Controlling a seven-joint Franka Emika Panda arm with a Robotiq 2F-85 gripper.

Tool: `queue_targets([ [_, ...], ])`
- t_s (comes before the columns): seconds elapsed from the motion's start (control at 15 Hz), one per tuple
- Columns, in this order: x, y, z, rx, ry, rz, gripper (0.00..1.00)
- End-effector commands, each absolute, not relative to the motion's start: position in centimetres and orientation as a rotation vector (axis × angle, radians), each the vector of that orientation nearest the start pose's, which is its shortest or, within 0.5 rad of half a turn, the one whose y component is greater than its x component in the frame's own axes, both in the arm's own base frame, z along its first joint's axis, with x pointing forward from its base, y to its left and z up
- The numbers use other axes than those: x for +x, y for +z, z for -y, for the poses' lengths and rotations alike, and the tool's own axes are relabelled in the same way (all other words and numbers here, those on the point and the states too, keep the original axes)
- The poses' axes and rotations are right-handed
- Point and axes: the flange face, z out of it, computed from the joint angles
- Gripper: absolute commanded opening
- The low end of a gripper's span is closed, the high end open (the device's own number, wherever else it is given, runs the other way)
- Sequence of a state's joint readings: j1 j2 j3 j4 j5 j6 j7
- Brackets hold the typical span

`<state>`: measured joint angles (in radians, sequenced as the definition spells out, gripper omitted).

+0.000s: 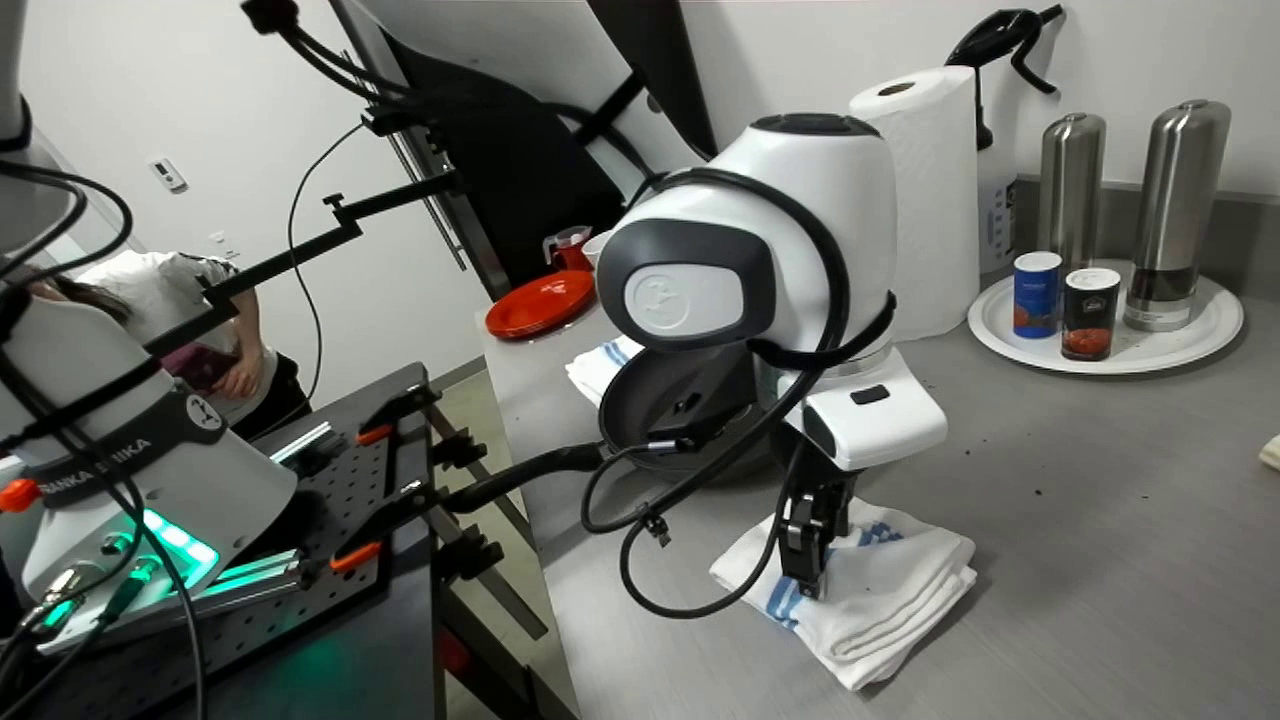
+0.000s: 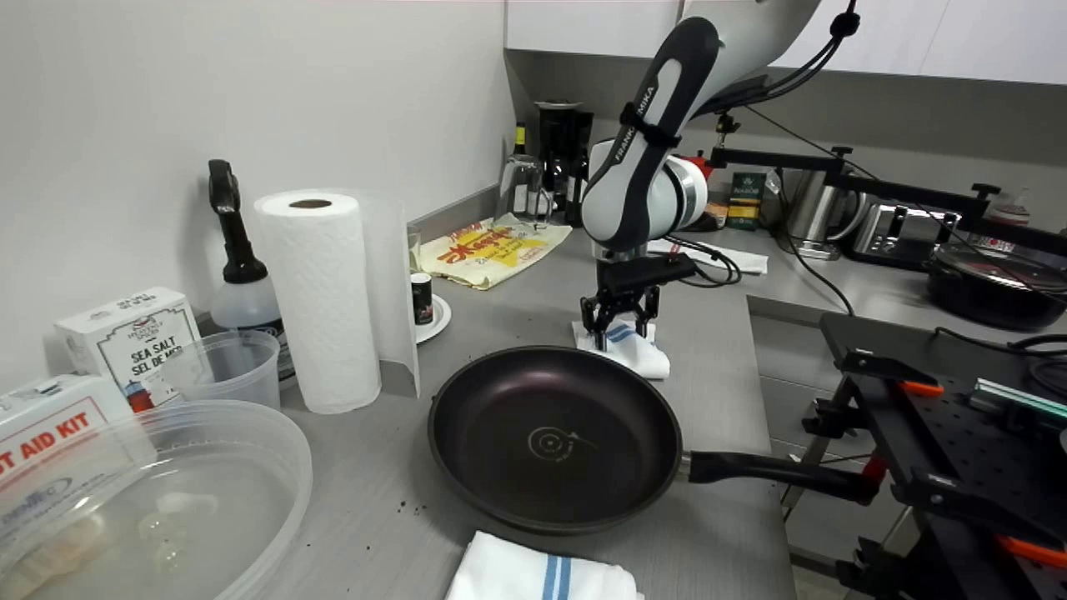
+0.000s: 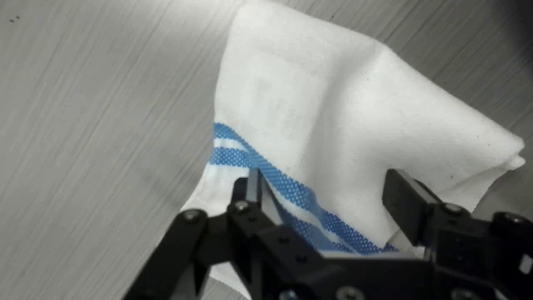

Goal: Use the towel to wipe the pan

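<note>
A folded white towel with blue stripes lies on the grey counter, seen in both exterior views (image 1: pixel 890 600) (image 2: pixel 643 360) and in the wrist view (image 3: pixel 287 83). My gripper (image 1: pixel 803 588) points down over it with its fingers spread apart, as an exterior view (image 2: pixel 621 333) and the wrist view (image 3: pixel 323 177) show. The fingertips are at the towel's surface; I cannot tell how firmly they touch it. Towel cloth shows between the fingers, not pinched. The black pan (image 2: pixel 554 442) lies flat beside the towel, its handle over the counter edge; my arm partly hides it in an exterior view (image 1: pixel 640 400).
Another striped towel (image 2: pixel 533 575) lies on the pan's far side from my gripper. A paper towel roll (image 2: pixel 321 308) stands near the wall. A plate (image 1: pixel 1215 310) holds shakers and mills. A clear tub (image 2: pixel 283 500) and salt box (image 2: pixel 133 342) stand along the wall.
</note>
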<state>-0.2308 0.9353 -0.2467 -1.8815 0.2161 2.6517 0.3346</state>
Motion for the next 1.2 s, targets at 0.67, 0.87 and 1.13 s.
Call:
queue_targets([
  [0.67,50.9,-0.9,28.8,-2.821,0.299,-1.493,0.03],
  [0.87,51.6,0.0,28.9,-2.812,0.292,-1.491,0.03],
  [1.13,52.0,0.2,28.7,-2.807,0.301,-1.48,0.46],
])
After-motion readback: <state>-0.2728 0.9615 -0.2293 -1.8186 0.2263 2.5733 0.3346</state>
